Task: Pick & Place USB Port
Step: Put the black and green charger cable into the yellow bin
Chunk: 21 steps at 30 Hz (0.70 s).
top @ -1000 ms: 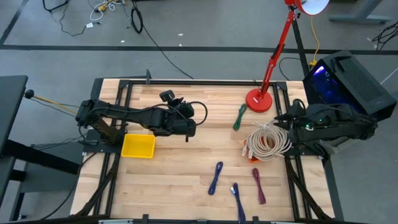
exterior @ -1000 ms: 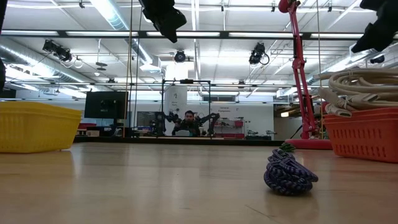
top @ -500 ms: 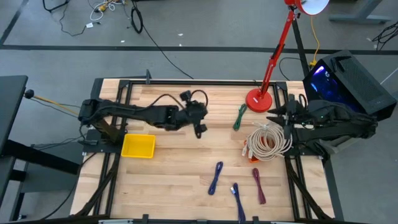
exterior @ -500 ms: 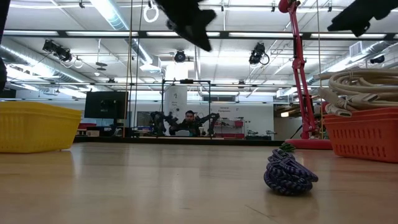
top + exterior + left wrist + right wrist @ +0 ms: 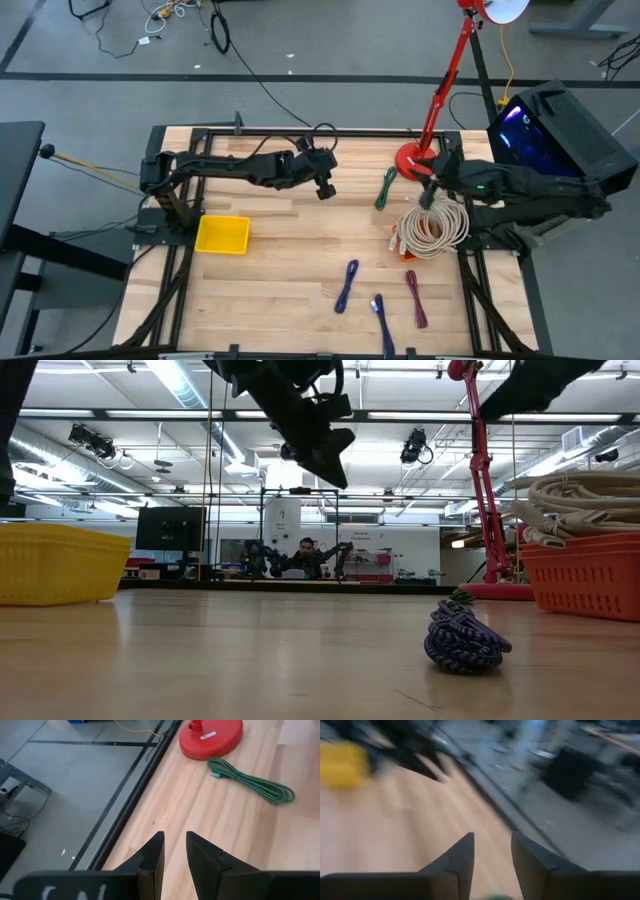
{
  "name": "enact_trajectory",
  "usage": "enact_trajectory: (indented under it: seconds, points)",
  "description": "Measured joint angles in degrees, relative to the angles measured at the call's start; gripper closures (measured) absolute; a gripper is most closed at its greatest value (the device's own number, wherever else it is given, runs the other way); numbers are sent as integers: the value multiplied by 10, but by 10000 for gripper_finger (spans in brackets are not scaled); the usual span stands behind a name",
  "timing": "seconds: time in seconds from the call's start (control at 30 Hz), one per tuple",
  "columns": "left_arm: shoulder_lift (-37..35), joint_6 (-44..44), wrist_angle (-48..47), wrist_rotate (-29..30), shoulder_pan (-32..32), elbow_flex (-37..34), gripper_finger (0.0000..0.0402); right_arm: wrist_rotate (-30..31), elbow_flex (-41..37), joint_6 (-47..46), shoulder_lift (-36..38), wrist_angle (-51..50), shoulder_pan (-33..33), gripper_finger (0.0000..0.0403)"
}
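Left hand raised over the bench, fingers a little apart and empty, aimed toward the green cable by the red lamp base; right hand, fingers parted, empty, raised near the lamp base.

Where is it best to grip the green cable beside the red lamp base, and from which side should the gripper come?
The green cable lies flat on the table as a long, narrow bundle next to the red lamp base. It is probably best gripped around its middle, coming from straight above with the fingers across its short width. The left gripper is open, empty and apart from it.
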<state>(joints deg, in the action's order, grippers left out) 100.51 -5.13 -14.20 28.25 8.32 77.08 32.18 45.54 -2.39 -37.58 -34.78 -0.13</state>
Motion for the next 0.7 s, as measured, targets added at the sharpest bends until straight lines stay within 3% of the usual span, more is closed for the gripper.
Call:
enact_trajectory:
  seconds: [0.07,0.23,0.3,0.43,0.7]
  points:
    - [0,-3,-6,0,-5,0,317,41,0,5,-32,-13,-18,272]
    - [0,-15,-53,1,-20,0,317,54,6,-14,-88,-18,-84,291]
    - [0,-15,-67,4,-26,0,317,21,19,-24,-100,-8,-119,303]
    - [0,-15,-82,5,-34,0,317,-109,48,-7,-116,-8,-182,320]
    - [0,-11,-97,2,-44,0,317,-169,54,7,-121,-82,-264,329]
